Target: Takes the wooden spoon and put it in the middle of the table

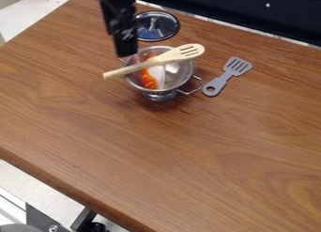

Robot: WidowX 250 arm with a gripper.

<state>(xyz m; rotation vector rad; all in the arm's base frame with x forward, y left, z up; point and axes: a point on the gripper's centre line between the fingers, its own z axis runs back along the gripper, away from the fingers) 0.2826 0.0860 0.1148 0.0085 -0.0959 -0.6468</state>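
In the camera view, the black two-finger gripper (126, 50) hangs beside the silver metal colander (179, 77), near the handle of the pale wooden slotted spoon (155, 61). Whether it is spread or pressed together, I cannot tell.

The spoon lies across the colander's rim, towards the far edge of the brown wooden table (188, 151), its slotted head pointing away from the table's left edge. The step in hand looks to be grasping it: line up across the narrow handle, close squarely, and lift straight up before carrying it towards the table's middle. A low or sideways pull could tip the colander.

Inside the colander are something orange (148, 79) and something white (159, 72); I cannot tell what they are. The round glass lid (156, 26) lies behind it, and the grey slotted spatula (227, 76) beside its handle.
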